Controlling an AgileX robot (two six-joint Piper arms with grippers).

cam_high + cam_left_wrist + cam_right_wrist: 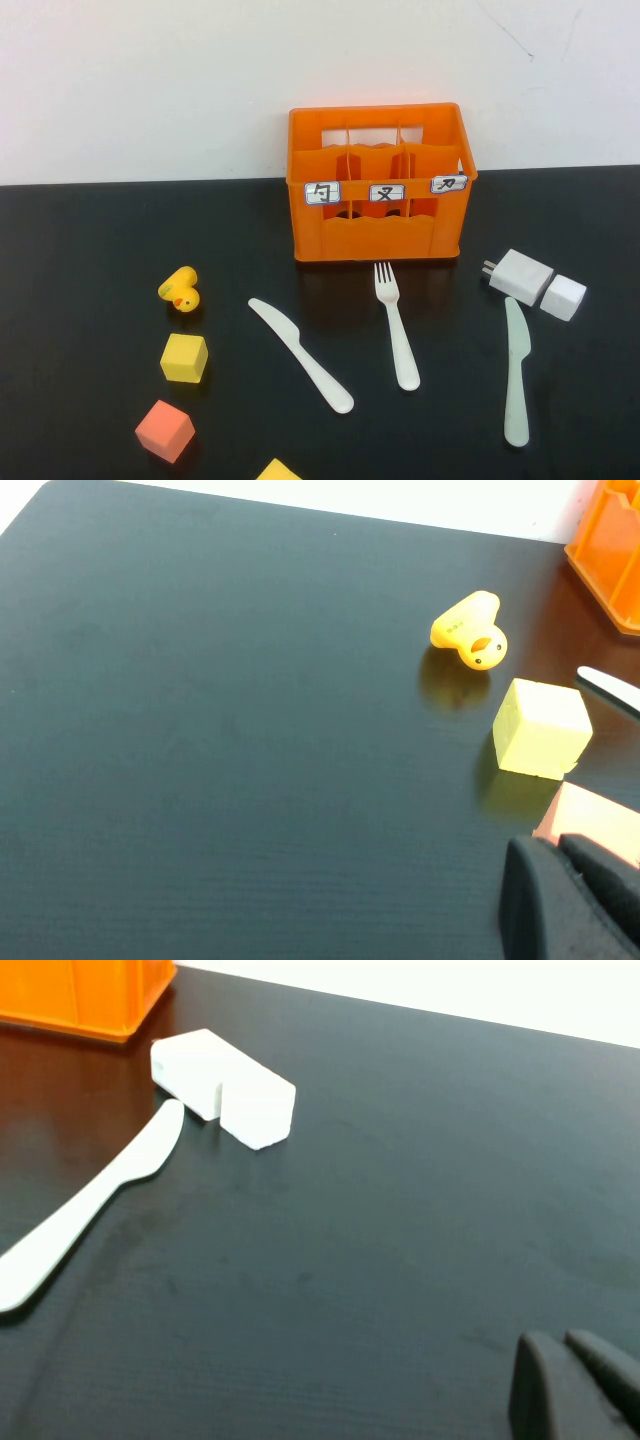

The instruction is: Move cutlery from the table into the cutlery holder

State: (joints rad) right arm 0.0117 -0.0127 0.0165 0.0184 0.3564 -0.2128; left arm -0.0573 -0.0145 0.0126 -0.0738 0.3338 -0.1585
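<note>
Table (pixel 80 300) underlies left end effector (pixel 548 855), right end effector (pixel 560 1348).

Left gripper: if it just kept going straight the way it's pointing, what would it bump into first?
Probably the orange cube just ahead of the left gripper, then the yellow cube; depth is unclear. The right gripper hangs over bare table.

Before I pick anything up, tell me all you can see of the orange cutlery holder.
The cutlery holder is an orange plastic crate with slatted, open sides and three divided slots, each with a small white character label in front. It stands upright at the table's far edge; its slots look empty. The fork lies just before it. No pincer is near it.
</note>
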